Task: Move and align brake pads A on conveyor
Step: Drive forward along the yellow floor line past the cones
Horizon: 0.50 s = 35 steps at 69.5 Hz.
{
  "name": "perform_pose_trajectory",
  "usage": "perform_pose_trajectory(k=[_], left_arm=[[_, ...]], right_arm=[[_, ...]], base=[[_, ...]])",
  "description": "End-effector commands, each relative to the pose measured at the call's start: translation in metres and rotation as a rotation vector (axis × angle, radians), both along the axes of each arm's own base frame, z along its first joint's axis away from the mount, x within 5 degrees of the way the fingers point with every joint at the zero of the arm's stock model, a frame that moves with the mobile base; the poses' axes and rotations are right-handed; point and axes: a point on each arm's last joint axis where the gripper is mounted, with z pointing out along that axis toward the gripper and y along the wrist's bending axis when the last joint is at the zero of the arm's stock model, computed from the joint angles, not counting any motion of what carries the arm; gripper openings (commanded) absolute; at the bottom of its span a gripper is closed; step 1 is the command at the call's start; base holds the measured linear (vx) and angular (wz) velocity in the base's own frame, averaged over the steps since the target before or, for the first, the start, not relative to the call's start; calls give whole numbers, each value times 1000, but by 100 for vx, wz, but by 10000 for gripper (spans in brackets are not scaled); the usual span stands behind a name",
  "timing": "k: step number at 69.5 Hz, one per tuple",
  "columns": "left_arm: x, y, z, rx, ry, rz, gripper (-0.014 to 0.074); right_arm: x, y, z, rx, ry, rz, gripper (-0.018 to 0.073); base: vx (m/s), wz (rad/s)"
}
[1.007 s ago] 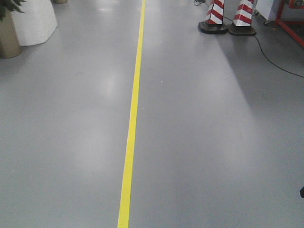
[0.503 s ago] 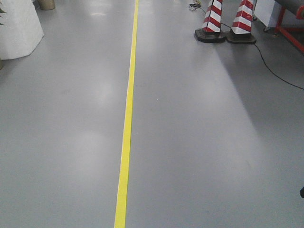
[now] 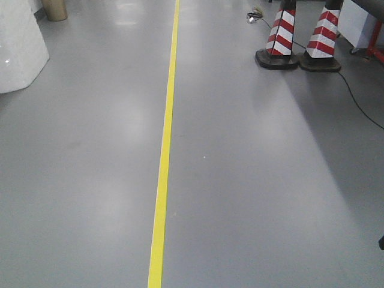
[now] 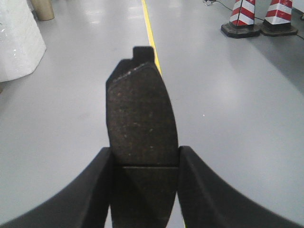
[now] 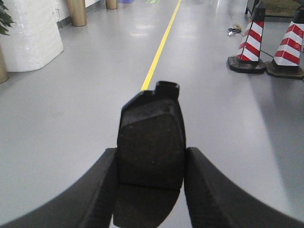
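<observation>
**Left gripper.** The left gripper [image 4: 145,153] is partly closed and pinches the left brake pad [image 4: 141,114] by its two long edges. One finger [image 4: 92,190] presses the pad's left edge and the other presses its right edge. The pad's rough dark face is toward the camera. The pad reaches past the fingertips, and a small square tab sits at its far end. A thin line crosses the face level with the fingertips. The pad is held in the air above the grey floor [image 4: 247,118]. On the floor beyond it, a white wrapped block [image 4: 19,42] stands at the far left. A yellow line [image 4: 148,14] runs away behind the pad, and two red-and-white cones [image 4: 242,14] stand at the far right.

**Right gripper.** The right gripper [image 5: 151,154] is closed to a similar width and pinches the right brake pad [image 5: 152,140] in the same way, one finger on each long edge. This pad also reaches past the fingertips, tab at the far end, and is held clear of the floor.

**Front view.** This view shows the same floor. The white block is at the far left, the yellow line runs near the centre, and the cones stand at the far right. A black cable [image 3: 360,102] trails from the cones toward the right edge.
</observation>
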Motion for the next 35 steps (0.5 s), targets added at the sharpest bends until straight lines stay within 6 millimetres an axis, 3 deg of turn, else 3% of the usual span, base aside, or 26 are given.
perform_pose_trajectory(k=[1, 35], left_arm=[[4, 0, 17, -11, -118, 7, -6], [4, 0, 17, -11, -118, 7, -6]], right_arm=[[1, 0, 18, 3, -116, 0, -7], [1, 0, 18, 3, -115, 0, -7]], base=[[66, -2], [68, -5]])
